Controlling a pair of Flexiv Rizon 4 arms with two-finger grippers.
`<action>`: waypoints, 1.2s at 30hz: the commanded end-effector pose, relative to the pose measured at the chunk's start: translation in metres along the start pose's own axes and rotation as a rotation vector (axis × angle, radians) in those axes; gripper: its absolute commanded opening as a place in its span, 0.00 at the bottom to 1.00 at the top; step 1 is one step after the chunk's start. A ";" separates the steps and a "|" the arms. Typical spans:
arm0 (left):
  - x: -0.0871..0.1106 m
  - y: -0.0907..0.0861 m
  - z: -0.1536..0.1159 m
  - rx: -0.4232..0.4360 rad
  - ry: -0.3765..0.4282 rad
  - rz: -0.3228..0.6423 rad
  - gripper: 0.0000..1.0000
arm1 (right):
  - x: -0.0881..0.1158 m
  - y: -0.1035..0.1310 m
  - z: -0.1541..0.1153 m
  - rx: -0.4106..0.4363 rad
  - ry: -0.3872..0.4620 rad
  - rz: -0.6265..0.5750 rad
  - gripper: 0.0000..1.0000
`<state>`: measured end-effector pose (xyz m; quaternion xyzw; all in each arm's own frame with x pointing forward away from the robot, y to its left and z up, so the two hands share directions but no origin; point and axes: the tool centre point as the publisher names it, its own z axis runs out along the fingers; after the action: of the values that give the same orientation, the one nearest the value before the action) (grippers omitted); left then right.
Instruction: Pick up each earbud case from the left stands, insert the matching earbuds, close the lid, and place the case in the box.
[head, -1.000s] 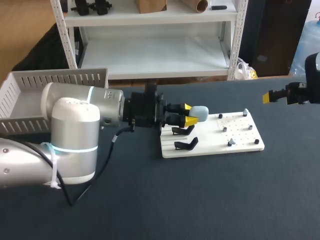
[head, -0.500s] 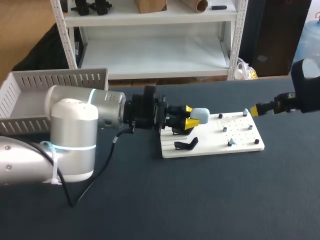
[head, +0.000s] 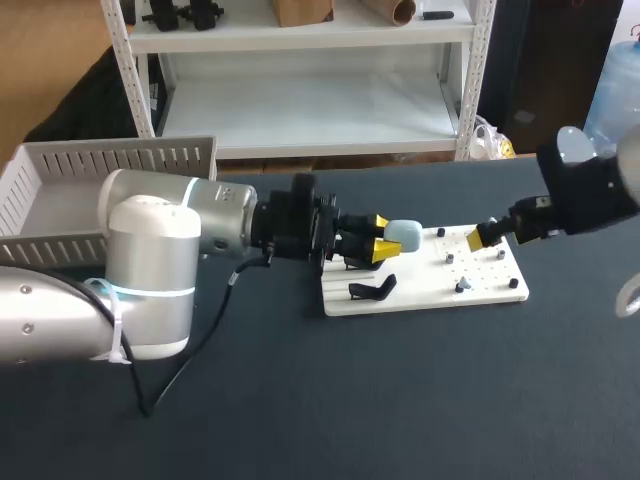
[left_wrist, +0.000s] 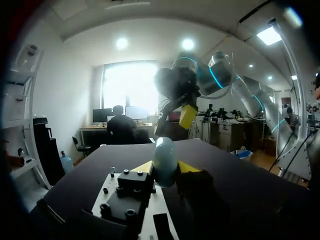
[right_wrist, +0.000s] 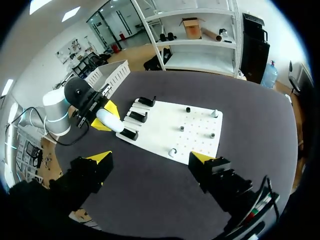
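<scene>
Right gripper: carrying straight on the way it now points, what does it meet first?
Probably the white board, near its pegged end; the right gripper's open fingers aim at it, depth unclear.

no print, no labels — seemingly none legible

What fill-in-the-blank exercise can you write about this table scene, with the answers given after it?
The earbud case held in the left gripper is light ____. The fingers of the right gripper are ____. The black stands sit on a ____ board. The grey box is at the robot's ____ side.
Missing words: blue, open, white, left.
</scene>
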<state>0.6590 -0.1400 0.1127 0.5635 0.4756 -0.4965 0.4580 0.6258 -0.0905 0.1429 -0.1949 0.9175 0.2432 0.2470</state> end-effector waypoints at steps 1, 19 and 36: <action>0.001 0.003 0.001 0.006 0.000 -0.001 0.00 | 0.001 0.008 0.003 0.000 0.010 -0.005 1.00; 0.001 0.003 0.001 0.006 0.000 -0.001 0.00 | 0.001 0.048 0.023 -0.063 0.044 -0.059 1.00; 0.001 0.003 0.001 0.006 0.000 -0.001 0.00 | -0.017 0.059 0.046 -0.076 0.055 -0.056 1.00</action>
<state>0.6602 -0.1411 0.1126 0.5643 0.4761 -0.4970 0.4559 0.6211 -0.0171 0.1408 -0.2342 0.9087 0.2623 0.2251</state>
